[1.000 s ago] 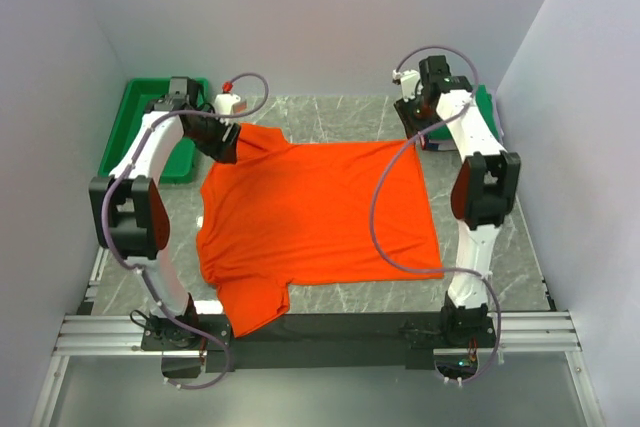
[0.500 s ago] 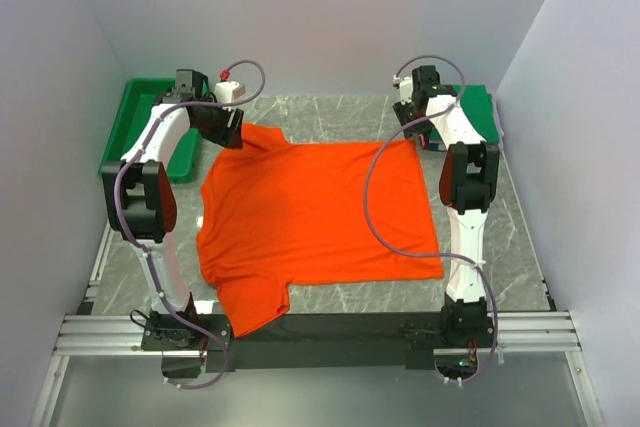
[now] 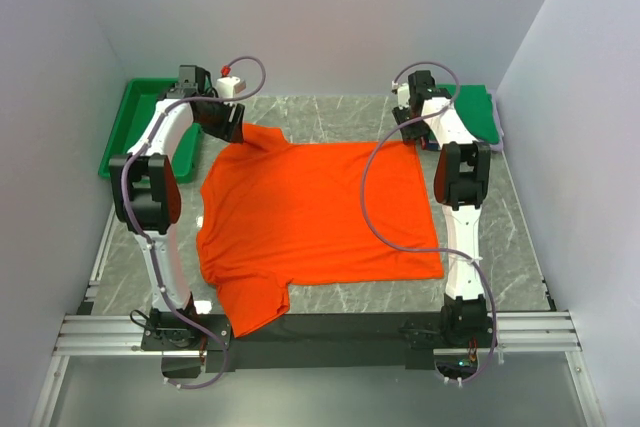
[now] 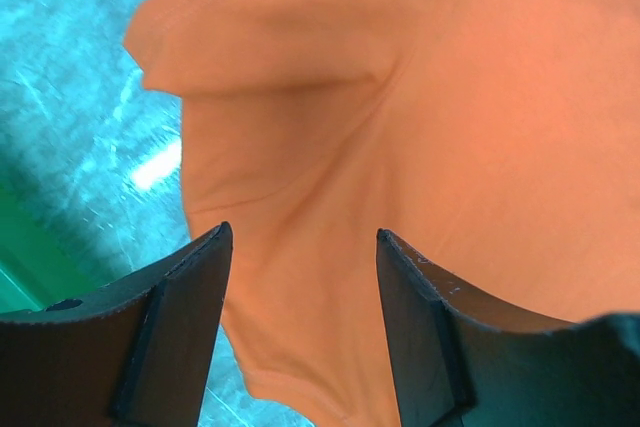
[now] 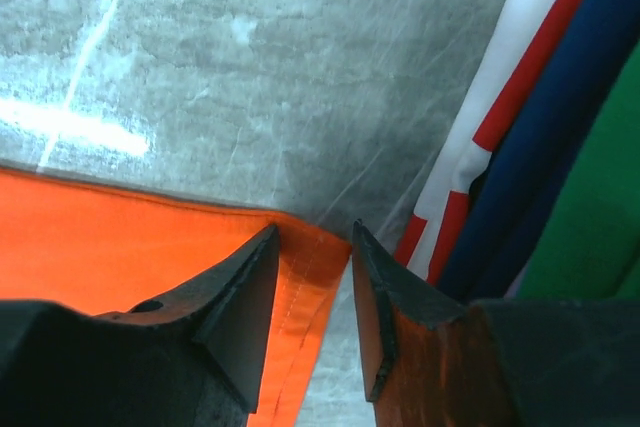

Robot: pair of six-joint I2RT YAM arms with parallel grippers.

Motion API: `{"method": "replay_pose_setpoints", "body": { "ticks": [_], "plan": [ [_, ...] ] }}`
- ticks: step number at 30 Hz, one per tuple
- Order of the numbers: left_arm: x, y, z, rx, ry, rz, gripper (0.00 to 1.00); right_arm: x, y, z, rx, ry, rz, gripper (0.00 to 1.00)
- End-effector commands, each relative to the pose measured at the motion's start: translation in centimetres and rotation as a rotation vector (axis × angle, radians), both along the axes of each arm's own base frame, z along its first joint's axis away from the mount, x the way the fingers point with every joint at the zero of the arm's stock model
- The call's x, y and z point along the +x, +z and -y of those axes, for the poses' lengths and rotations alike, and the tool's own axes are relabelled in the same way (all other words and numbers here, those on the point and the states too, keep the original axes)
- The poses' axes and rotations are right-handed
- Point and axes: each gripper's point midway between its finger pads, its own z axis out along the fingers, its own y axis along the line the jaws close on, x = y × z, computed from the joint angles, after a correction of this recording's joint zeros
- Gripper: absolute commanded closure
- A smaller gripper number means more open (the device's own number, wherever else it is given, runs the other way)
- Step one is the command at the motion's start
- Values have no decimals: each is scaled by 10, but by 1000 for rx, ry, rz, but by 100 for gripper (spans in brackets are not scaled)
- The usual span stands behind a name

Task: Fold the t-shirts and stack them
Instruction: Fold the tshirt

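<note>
Two grippers, both unclenched: left gripper [image 4: 300,317] fingers [image 4: 170,347] wide apart over orange tee [image 4: 480,147] sleeve; right gripper [image 5: 312,307] fingers [image 5: 230,337] barely apart, straddling tee hem corner. Top cam: tee flat on table [image 3: 330,112]. Right wrist cam shows folded white/red/blue shirts [image 5: 560,127] just beside corner.

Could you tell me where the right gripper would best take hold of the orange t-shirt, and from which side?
Probably its far right hem corner, from above. The orange t-shirt lies flat on the table, so only an edge offers a lip; this corner lies bare beside the folded shirts and sits between the right gripper's open fingers.
</note>
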Motion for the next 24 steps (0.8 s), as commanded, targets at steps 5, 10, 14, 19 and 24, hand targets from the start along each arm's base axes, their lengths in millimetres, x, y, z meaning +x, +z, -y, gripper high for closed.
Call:
{"method": "replay_pose_setpoints", "body": {
  "ticks": [5, 10, 14, 19, 24],
  "plan": [
    [35, 13, -4, 12, 47, 79, 35, -20, -15, 10, 11, -24, -110, 62],
    [67, -7, -13, 34, 124, 88, 34, -17, -13, 9, 20, -20, -97, 92],
    [102, -11, -24, 60, 218, 161, 35, -12, -6, 6, 26, -16, -64, 100],
    [122, -30, -19, 25, 226, 164, 36, -14, -5, 7, 21, -12, -63, 100],
    [123, -33, 3, -88, 173, 162, 35, -15, -4, 8, 16, -9, -61, 100]
  ]
}}
